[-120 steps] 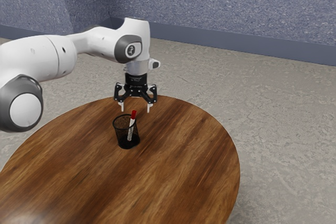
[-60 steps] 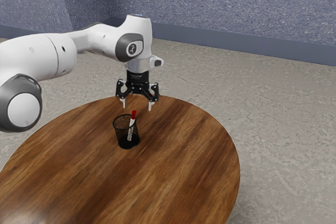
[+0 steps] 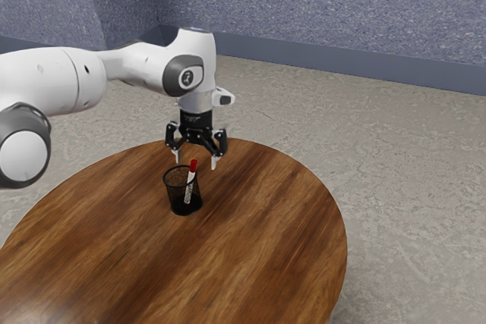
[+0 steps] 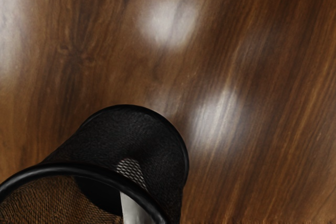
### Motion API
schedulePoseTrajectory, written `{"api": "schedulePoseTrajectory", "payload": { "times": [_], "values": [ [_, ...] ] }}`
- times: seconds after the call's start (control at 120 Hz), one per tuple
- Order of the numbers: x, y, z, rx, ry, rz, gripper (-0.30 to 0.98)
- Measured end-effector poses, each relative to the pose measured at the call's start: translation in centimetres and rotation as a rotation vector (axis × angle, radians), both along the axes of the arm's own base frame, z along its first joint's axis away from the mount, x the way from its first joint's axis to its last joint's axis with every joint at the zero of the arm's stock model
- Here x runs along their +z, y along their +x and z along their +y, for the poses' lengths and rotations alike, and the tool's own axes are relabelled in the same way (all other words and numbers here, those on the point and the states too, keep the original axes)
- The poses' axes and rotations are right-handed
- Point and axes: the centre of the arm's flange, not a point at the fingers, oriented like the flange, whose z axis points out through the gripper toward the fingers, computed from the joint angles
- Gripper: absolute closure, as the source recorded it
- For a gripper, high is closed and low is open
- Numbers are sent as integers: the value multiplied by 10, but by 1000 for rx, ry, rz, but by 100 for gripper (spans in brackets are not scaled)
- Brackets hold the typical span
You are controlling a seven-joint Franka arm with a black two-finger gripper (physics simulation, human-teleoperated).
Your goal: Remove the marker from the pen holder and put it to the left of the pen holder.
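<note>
Fingers spread, the black gripper (image 3: 196, 162) hangs near a round-mouthed mesh pen holder (image 3: 175, 194); inside, a slim, red-topped white marker (image 3: 190, 181) tilts. The round table (image 3: 266, 240) is streaky wood.

From where I stand, a white-and-grey jointed arm (image 3: 57, 77) carries a black two-finger claw (image 3: 196, 162), fingers spread, over a round brown wooden table (image 3: 250, 256). Lower than the claw, a black mesh, cup-shaped pen holder (image 3: 183, 207) stands upright, a white marker with a red cap (image 3: 189, 186) leaning inside, its cap above the rim. Beyond the claw rises a speckled blue-grey wall (image 3: 319, 5).
</note>
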Motion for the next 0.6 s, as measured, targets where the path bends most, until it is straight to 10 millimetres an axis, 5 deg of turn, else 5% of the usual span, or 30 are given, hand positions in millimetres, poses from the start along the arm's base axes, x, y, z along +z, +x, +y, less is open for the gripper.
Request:
{"api": "schedulePoseTrajectory", "payload": {
  "times": [0.5,0.6],
  "values": [
    [1,-16,-6,-66,-11,4,0],
    [1,-15,-7,-71,-13,-2,9]
  ]
}}
